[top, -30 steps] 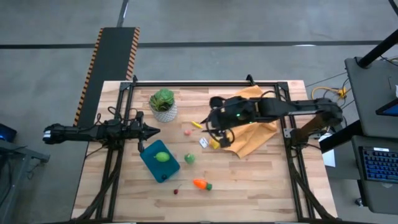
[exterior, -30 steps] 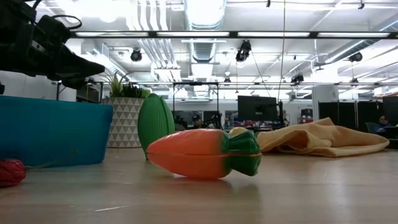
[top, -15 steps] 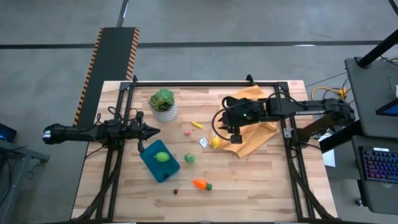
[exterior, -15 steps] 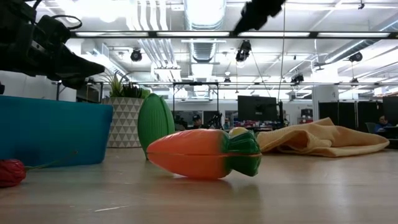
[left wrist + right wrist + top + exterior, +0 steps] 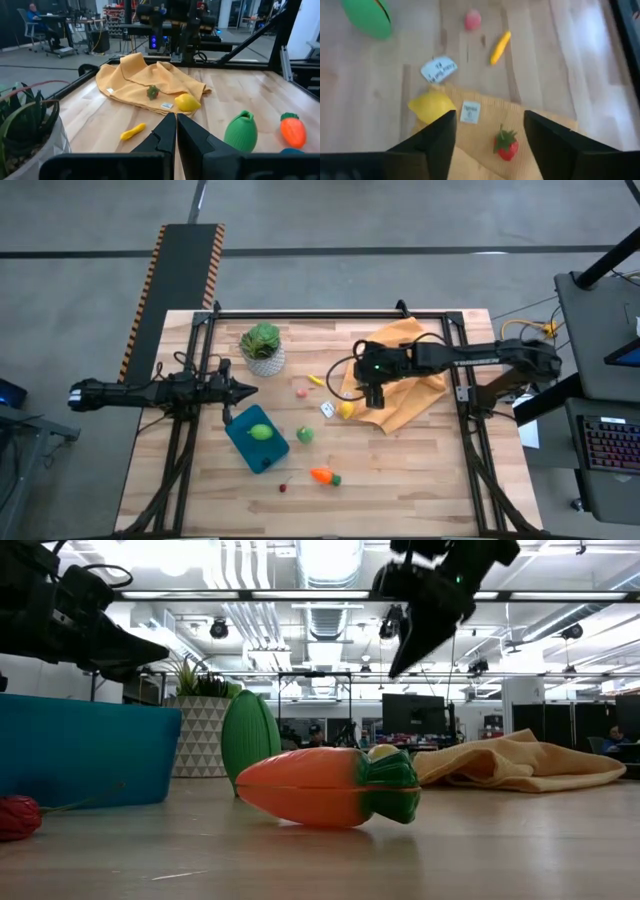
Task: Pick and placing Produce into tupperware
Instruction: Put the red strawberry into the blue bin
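The right claw (image 5: 371,394) hangs above the orange cloth (image 5: 405,395) at the far right of the desk (image 5: 400,470), its fingers spread apart and holding nothing — the strawberry (image 5: 506,146) lies on the cloth directly between them in the wrist view, which suggests it is the piece being lined up. A lemon (image 5: 346,410) sits at the cloth's edge beside a small paper tag (image 5: 327,409), with a yellow pepper (image 5: 316,380) and a pink piece (image 5: 302,392) on bare wood just beyond. The left claw (image 5: 240,390) waits pinched shut and empty over the desk's left side, just beyond the teal tupperware (image 5: 252,448), likely parked clear so the other arm can reach in. One lime-green fruit (image 5: 260,432) already rests in the tupperware; a green vegetable (image 5: 304,435) stands just beside it, while the carrot (image 5: 323,476) and a cherry (image 5: 284,486) lie nearer the front edge — most of the produce looks yet to be packed, and a potted plant (image 5: 261,346) stands at the back
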`<action>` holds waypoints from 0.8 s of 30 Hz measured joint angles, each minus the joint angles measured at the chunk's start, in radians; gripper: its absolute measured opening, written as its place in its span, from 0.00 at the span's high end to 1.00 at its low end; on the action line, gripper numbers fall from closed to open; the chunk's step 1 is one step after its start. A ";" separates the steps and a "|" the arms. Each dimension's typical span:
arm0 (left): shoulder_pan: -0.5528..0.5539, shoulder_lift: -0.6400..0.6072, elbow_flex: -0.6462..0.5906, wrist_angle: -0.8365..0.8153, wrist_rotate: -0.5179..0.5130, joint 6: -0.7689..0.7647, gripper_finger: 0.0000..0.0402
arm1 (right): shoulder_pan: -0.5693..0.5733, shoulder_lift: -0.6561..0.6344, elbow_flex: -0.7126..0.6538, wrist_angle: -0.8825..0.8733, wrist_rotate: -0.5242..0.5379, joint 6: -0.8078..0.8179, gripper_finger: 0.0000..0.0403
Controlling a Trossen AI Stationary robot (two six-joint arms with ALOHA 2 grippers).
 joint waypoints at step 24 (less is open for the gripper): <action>0.000 0.002 0.000 0.001 -0.003 0.075 1.00 | -0.063 0.272 0.017 0.046 0.043 -0.069 0.48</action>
